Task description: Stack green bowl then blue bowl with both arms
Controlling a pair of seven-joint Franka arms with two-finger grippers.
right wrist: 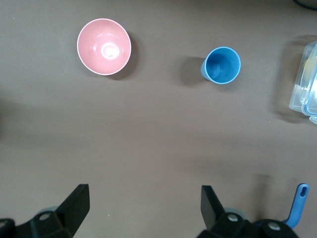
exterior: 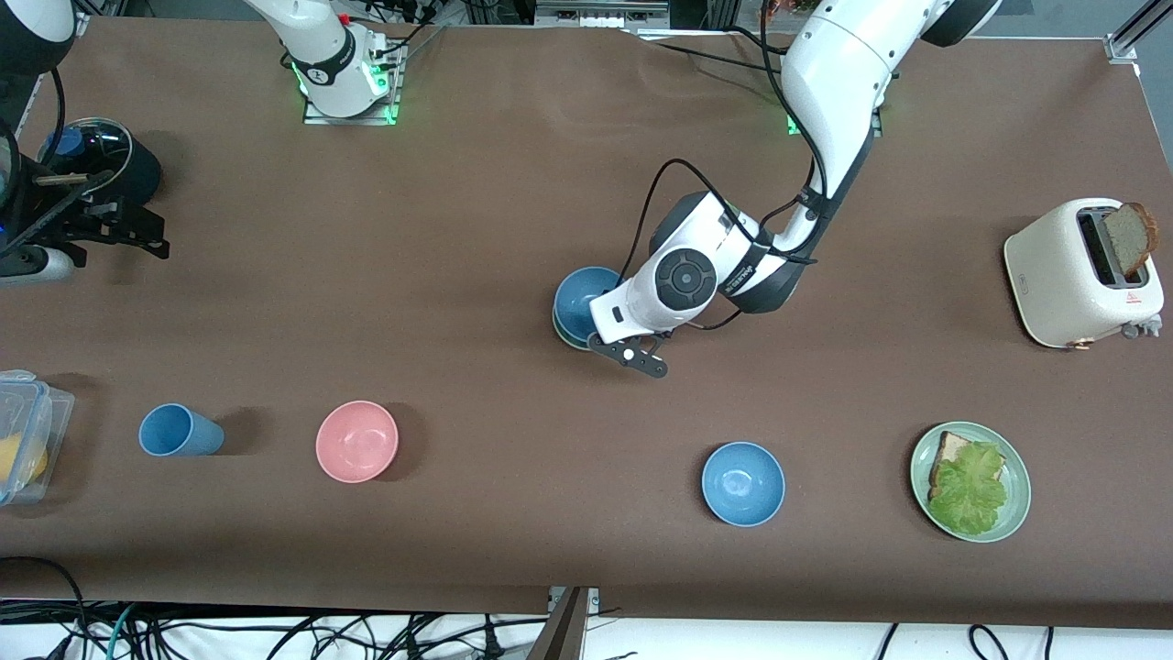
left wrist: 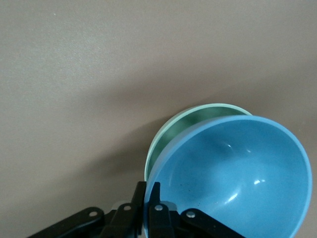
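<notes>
Centrally, blue bowl [left wrist: 233, 173] in green bowl [left wrist: 190, 121]

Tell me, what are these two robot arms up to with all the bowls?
The left hand pinches the rim of the blue bowl, which sits tilted in the green bowl at mid-table. The right hand waits open at its own end of the table, above the pink bowl and blue cup.

Green bowl [exterior: 561, 332]: mostly hidden under blue bowl [exterior: 581, 298], only a rim sliver showing. Left end effector [left wrist: 147, 210]: finger bases cut by wrist-view edge. Plastic container [exterior: 26, 435]: cropped at bench end; contents indistinct.
</notes>
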